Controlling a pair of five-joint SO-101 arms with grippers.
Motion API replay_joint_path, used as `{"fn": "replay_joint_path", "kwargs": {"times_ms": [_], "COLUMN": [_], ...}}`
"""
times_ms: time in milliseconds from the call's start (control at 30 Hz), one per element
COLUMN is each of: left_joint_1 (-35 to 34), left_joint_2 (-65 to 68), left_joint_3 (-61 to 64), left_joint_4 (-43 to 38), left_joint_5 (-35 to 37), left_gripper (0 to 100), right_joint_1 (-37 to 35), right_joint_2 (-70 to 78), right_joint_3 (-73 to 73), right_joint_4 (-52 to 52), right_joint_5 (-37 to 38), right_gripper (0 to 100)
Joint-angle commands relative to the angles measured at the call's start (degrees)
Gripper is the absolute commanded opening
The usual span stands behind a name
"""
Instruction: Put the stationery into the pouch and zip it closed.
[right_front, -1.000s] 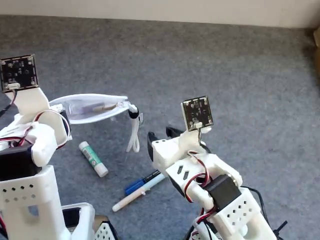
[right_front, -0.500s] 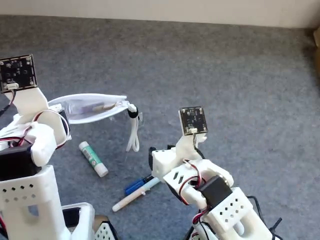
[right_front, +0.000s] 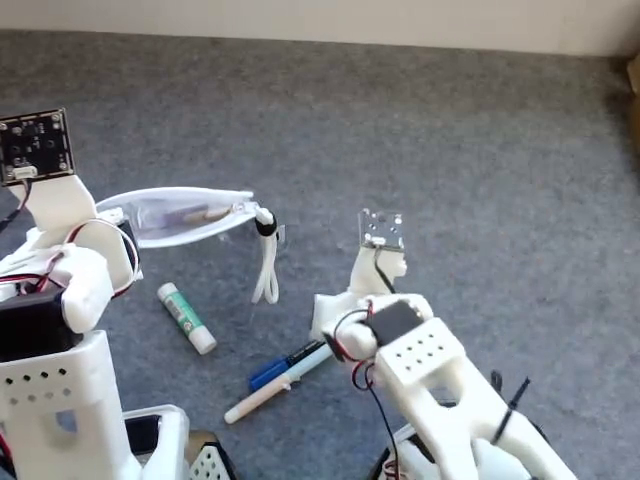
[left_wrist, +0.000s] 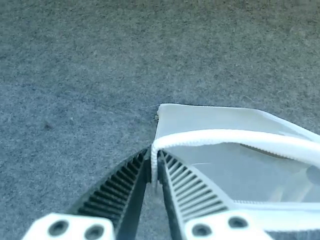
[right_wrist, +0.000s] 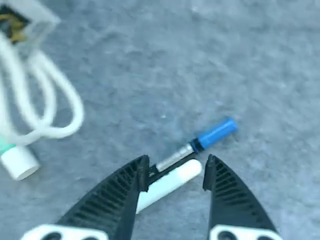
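Note:
A translucent white pouch (right_front: 180, 215) lies at the left with its mouth agape and a brownish item inside. My left gripper (left_wrist: 154, 162) is shut on the pouch's (left_wrist: 235, 155) corner seam. A white cord loop (right_front: 267, 268) trails from the pouch's other end. On the carpet lie a glue stick (right_front: 187, 318), a blue-capped pen (right_front: 285, 367) and a white marker (right_front: 262, 398). My right gripper (right_wrist: 175, 172) hangs open just above the blue-capped pen (right_wrist: 212, 134) and white marker (right_wrist: 167, 185), its fingers on either side of them. The right arm (right_front: 400, 345) covers that gripper from above.
Grey carpet covers the whole surface. The cord loop (right_wrist: 45, 100) and the glue stick's end (right_wrist: 17, 164) lie close beside the right gripper. Open carpet stretches to the right and far side. The left arm's base (right_front: 60, 400) stands at the near left.
The right arm has dropped and tipped forward over the pen and marker, its wrist camera board sinking lower. The left arm and the pouch have stayed put.

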Motion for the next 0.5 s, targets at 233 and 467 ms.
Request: {"fn": "replay_joint_path", "kwargs": {"times_ms": [233,467], "left_joint_1": [-0.9,-0.9], "left_joint_2": [2.1,2.1], "left_joint_3": [1.4,1.5], "left_joint_4": [-0.4,-0.4], "left_joint_5": [0.7,0.7], "left_gripper": [1,1], "right_joint_1": [5.1,5.1], "right_joint_2": [9.2,16.9], "right_joint_3": [-3.9,-3.9], "right_joint_4": [-7.1,-13.3], "right_joint_5": [-0.7,-0.6], "right_gripper": [16.3,16.3]}}
